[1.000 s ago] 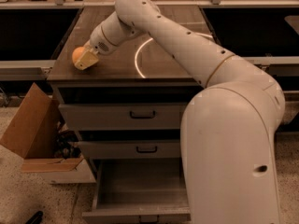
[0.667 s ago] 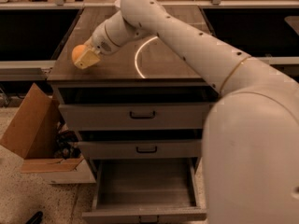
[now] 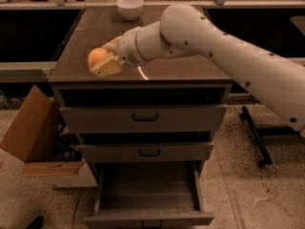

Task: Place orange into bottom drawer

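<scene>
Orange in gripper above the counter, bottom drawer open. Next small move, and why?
Probably draw the orange out past the counter's front edge before any descent. The gripper holds it over the countertop near its front-left corner, and the open bottom drawer juts out far below, so lowering from here would likely meet the countertop.

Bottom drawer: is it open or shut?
Open: the bottom drawer is pulled out, inside visible. The tool grips the orange over the cabinet top.

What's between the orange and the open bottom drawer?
Camera view: the tool grips the orange over the countertop's front edge; two upper drawers sit between it and the bottom drawer.
</scene>
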Robot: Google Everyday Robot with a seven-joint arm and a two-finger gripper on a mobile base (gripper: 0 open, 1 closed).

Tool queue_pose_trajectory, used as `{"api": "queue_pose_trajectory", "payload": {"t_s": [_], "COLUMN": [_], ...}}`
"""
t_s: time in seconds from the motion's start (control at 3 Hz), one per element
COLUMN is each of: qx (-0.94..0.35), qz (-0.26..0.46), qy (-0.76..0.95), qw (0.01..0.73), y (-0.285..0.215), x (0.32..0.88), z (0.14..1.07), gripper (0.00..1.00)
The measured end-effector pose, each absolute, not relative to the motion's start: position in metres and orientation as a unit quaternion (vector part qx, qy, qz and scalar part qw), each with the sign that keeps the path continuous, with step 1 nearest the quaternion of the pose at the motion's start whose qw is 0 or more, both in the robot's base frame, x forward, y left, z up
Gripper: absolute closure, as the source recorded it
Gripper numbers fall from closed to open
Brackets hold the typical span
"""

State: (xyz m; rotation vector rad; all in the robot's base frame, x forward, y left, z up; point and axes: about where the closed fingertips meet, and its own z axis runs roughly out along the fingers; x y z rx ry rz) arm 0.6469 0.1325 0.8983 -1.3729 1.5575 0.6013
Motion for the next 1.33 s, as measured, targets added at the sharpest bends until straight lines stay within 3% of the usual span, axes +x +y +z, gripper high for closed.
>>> {"api": "queue_pose_trajectory", "payload": {"t_s": [0.67, 1.33], "qx": [-0.565, -0.555], "qz": [0.24, 0.214], "qy": [0.638, 0.643], "qw": [0.465, 0.483], "y": [0.12, 0.087], "x": [0.642, 0.575], "z": [0.895, 0.867], "gripper": [1.0, 1.0]}}
